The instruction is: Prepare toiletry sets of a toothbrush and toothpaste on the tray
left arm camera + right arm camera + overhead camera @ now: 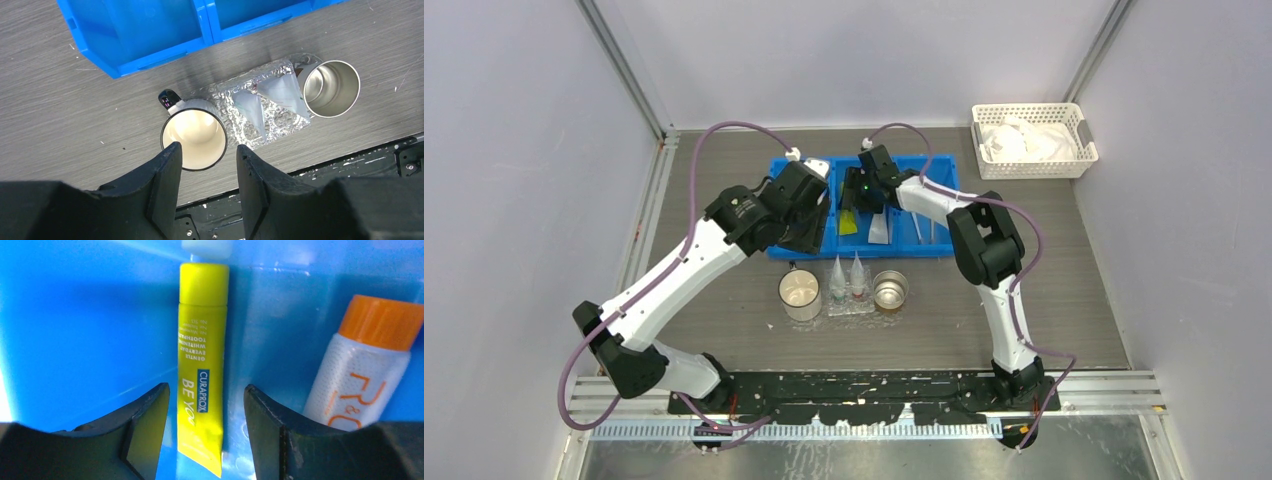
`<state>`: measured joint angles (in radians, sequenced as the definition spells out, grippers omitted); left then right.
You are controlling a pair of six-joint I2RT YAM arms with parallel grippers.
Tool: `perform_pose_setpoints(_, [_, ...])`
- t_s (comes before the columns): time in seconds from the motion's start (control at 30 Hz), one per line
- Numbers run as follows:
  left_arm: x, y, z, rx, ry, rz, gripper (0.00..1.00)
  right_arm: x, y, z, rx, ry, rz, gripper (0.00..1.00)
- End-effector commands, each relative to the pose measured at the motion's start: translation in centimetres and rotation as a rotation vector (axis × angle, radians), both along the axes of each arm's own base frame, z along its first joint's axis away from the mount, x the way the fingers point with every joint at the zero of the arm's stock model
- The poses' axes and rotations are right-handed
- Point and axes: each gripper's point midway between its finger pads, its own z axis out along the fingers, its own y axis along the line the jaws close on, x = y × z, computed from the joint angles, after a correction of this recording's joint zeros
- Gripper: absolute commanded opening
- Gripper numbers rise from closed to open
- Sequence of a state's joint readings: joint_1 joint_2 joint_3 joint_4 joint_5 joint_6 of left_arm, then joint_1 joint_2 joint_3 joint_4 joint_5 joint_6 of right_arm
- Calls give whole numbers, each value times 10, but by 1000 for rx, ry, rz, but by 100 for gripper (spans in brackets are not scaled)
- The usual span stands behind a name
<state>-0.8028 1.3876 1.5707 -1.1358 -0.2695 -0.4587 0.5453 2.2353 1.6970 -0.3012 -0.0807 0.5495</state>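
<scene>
While the right arm reached into the blue bin (944,165) at the upper middle of the top view, the tray (852,311) lay just below it at centre frame. Two toiletry sets (838,276) stood on it as slim clear cones, with a white mug (800,295) just left, a steel cup (890,290) just right, and a white lattice basket (1024,108) at upper right. In the left wrist view the left gripper (208,147) hung above the mug's glossy cream interior, its matte black fingers moderately apart with nothing between them. The tray showed right of the mug as crinkled, glinting plastic. In the right wrist view the right gripper (206,390) straddled a flat yellow toothpaste tube (202,340) on the bin's smooth floor, jaws apart with a gap on either side, gripping nothing. An orange-capped white tube (365,375) lay at right. The step in hand looked like picking toothpaste for another set. The next move would call for lowering and pinching the soft, slick tube squarely across its width.
</scene>
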Motion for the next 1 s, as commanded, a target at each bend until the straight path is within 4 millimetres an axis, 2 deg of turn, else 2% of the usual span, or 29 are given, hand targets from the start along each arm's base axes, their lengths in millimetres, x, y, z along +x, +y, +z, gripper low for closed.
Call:
perform_pose_setpoints(0.0, [3, -3, 12, -49, -47, -14, 45, 15, 15, 28, 128, -104, -8, 62])
perform_pose_setpoints(0.13, [4, -5, 8, -48, -42, -16, 45, 18, 16, 24, 122, -104, -14, 63])
perform_pose_setpoints(0.23, [5, -6, 6, -45, -36, -21, 45, 21, 13, 11, 83, -79, -23, 62])
perform_pose_setpoints(0.33, [5, -6, 5, -43, -34, -20, 45, 22, 11, -3, 39, -45, -22, 55])
perform_pose_setpoints(0.67, [6, -8, -1, -46, -21, -22, 43, 15, 6, -38, -17, 22, -1, 53])
perform_pose_setpoints(0.83, [6, -9, -1, -50, -20, -23, 42, 9, 5, -55, -42, 65, 19, 41])
perform_pose_setpoints(0.97, [6, -11, -2, -60, -15, -26, 41, 3, 4, -62, -54, 98, 36, 38])
